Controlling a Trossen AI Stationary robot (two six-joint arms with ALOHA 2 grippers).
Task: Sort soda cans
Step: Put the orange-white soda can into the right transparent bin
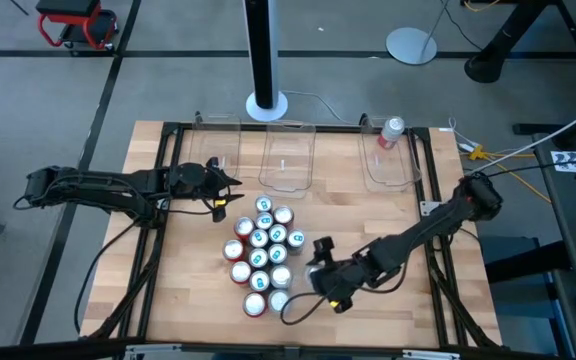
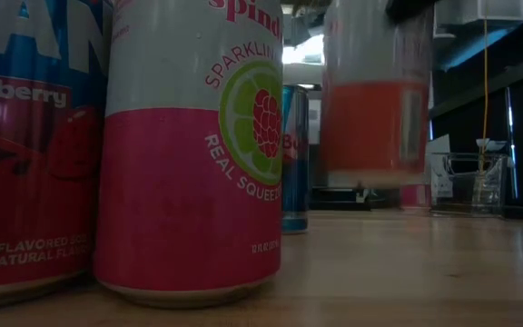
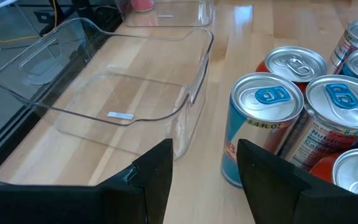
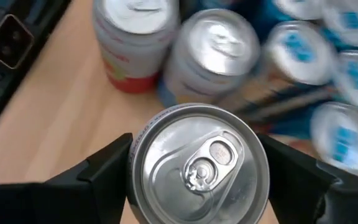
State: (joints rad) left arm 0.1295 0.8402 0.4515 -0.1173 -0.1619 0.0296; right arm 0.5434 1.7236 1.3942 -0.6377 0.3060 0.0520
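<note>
The right gripper [image 4: 197, 165] has its fingers pinching a silver-topped can [image 4: 199, 163], at the cluster's right edge, lifted off the wood in the low view. The rest of the soda cans [image 1: 263, 255] sit packed tight mid-table. The left gripper [image 1: 230, 196] hovers at the cluster's upper-left corner, fingers spread with nothing between them, right beside the left bin [image 3: 104, 81]. Three clear bins line the far edge; the right bin [image 1: 388, 155] already holds one can [image 1: 392, 131]. Bare wood is open on both sides of the cluster.

The pink-and-white can [image 2: 189, 154] reads "SPARKLIN", "REAL SQUEE".
</note>
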